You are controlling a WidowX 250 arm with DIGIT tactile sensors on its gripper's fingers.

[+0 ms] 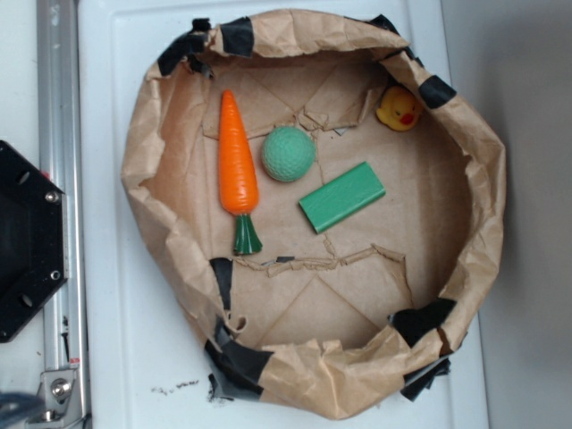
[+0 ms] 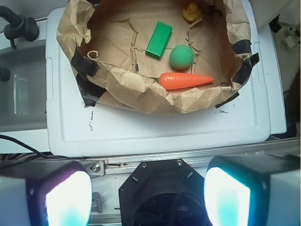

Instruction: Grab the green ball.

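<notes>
The dimpled mint-green ball (image 1: pixel 288 154) has open space above; the orange plastic carrot (image 1: pixel 238 168) and flat green rectangular block (image 1: pixel 341 197) lie just beside it.

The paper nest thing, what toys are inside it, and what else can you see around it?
green ball: one, pale mint green with dimples, middle of the nest, between carrot and block
toy carrot: one, orange with dark green top, beside the ball
green block: one, flat green rectangle, on the ball's other side
rubber duck: one, yellow, against the nest wall
paper nest: one, crumpled brown paper ring patched with black tape, on the white surface
white surface: one, white, under the nest
metal rail: one, silver, along the white surface's edge
gripper: one; jaws wide apart, glowing pale at the wrist view's bottom, far from the toys
</notes>
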